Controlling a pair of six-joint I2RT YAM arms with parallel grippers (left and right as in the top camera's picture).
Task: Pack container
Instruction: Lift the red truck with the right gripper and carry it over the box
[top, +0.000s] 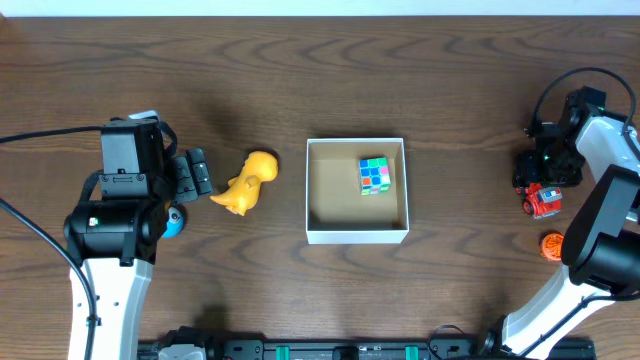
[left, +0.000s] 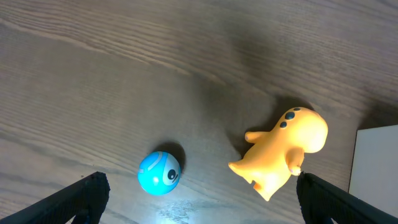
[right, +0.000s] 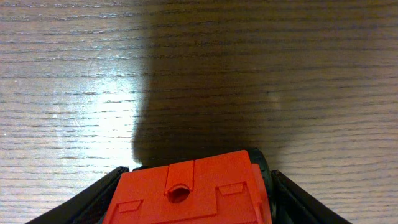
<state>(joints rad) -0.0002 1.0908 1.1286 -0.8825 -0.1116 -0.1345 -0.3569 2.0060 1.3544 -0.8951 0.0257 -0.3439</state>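
The container (top: 356, 235), a square white-walled box with a tan inside, sits mid-table and holds a multicoloured cube (top: 375, 175). Its white corner shows in the left wrist view (left: 376, 162). A yellow dinosaur toy (top: 248, 182) lies just left of the container; it also shows in the left wrist view (left: 283, 149). A blue ball (top: 174, 222) (left: 159, 172) rests beside the left arm. My left gripper (top: 203, 173) (left: 199, 190) is open, above the table left of the dinosaur. My right gripper (top: 543, 190) (right: 199, 177) is shut on a red toy car (top: 543, 201) (right: 196, 193) at the far right.
A small orange ball (top: 553, 245) lies on the table just in front of the red toy car, beside my right arm. The table's right edge is close to my right gripper.
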